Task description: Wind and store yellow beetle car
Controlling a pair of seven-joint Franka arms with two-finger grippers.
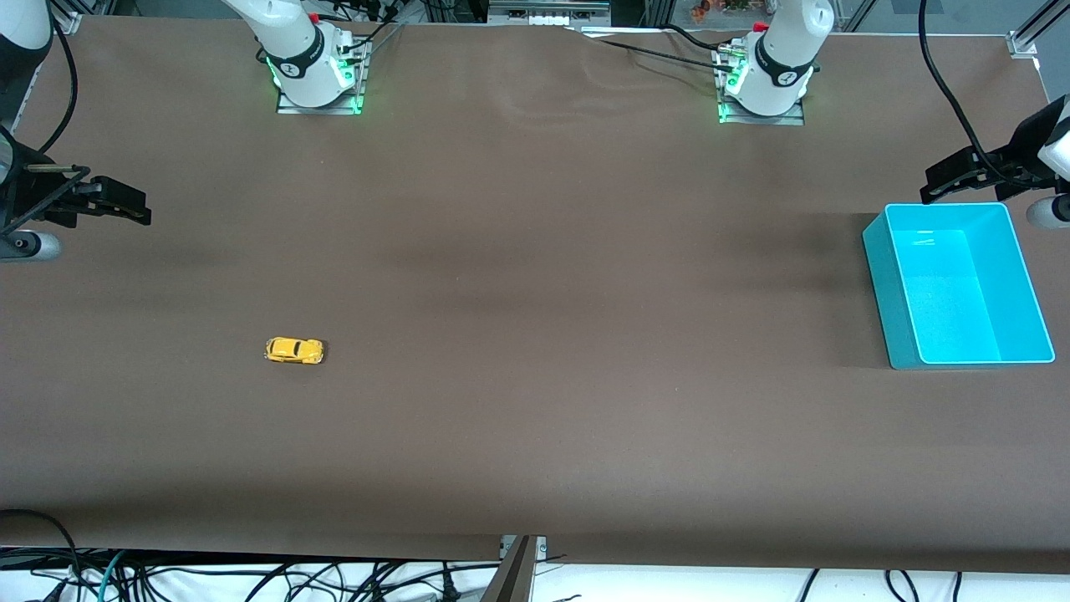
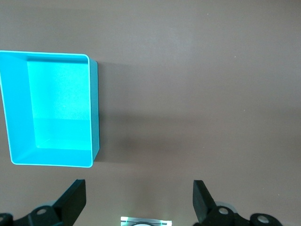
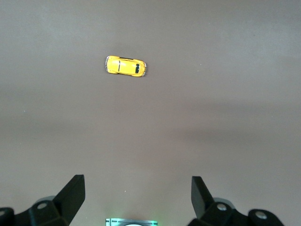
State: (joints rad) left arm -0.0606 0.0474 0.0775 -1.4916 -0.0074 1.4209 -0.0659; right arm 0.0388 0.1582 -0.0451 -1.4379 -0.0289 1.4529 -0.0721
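Observation:
The yellow beetle car (image 1: 294,350) stands on its wheels on the brown table, toward the right arm's end and nearer the front camera than the arm bases. It also shows in the right wrist view (image 3: 125,66). The teal bin (image 1: 957,284) sits empty at the left arm's end and shows in the left wrist view (image 2: 49,109). My right gripper (image 1: 117,205) hangs open and empty high over the table's edge at the right arm's end, well away from the car. My left gripper (image 1: 949,180) hangs open and empty above the table beside the bin.
The two arm bases (image 1: 318,71) (image 1: 762,84) stand along the table's edge farthest from the front camera. Cables (image 1: 251,577) hang below the table's near edge. The brown table cloth (image 1: 543,293) is bare between the car and the bin.

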